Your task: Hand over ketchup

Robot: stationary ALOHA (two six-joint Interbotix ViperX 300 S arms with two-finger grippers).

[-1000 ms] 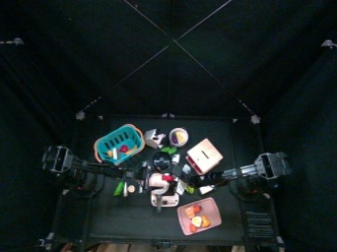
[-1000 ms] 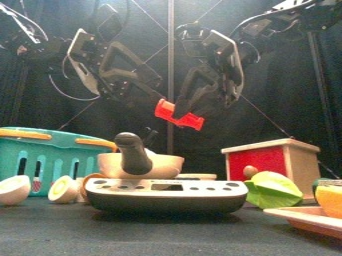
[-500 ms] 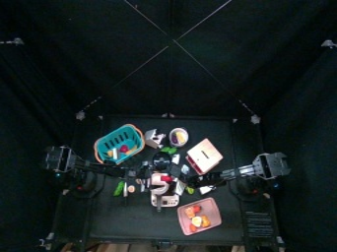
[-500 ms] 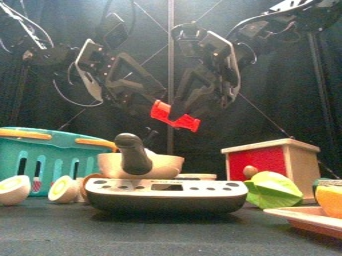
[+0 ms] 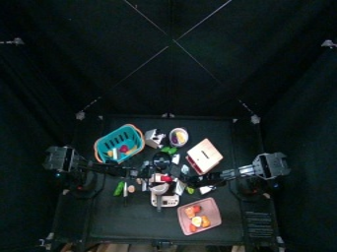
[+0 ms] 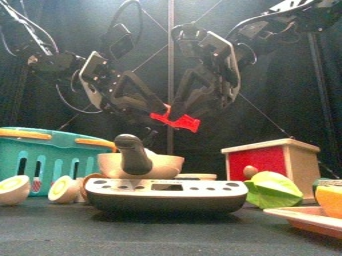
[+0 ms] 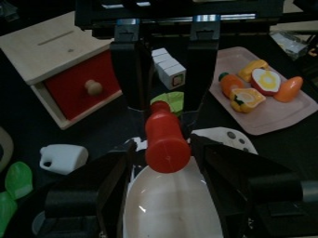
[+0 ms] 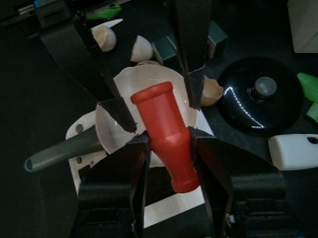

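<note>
I see a dim pen, black curtains swallowing light; overhead glow lights the front view from behind, wrist views soft, top view tiny.

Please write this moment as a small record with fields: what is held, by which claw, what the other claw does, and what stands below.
held thing: red ketchup bottle, in the air above the table
holding claw: right claw, shut on the bottle's body
other claw: left claw, open, jaws on both sides of the bottle's free end, not closed
below, front view: kitchen scale, pan with grey handle
handover: not finished
</note>
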